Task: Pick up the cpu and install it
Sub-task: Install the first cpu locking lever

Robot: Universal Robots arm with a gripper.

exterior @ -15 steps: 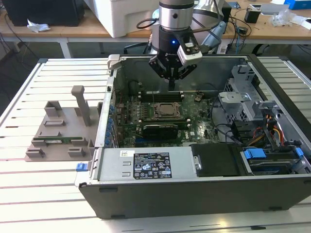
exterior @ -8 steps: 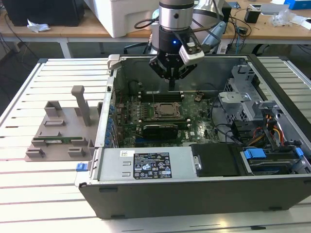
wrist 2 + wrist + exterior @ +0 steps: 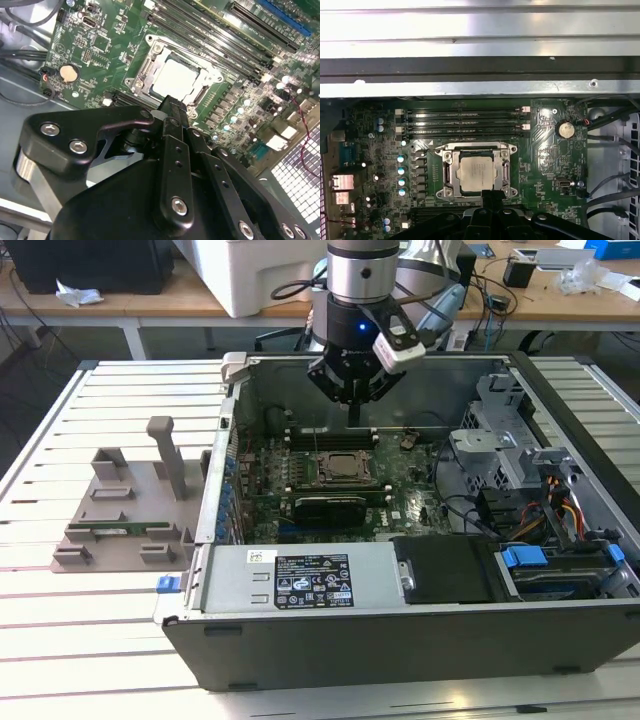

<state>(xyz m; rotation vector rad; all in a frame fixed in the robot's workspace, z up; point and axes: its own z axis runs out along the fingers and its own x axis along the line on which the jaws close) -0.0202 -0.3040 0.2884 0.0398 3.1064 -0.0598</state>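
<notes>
cpu (image 3: 477, 172) | seated in socket (image 3: 504, 172) | jaws closed together above

The silvery square cpu (image 3: 476, 173) lies flat within its socket frame

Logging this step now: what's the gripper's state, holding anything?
Gripper: shut, holding nothing that shows; it hangs above the socket, where the cpu already sits in both wrist views.
</notes>
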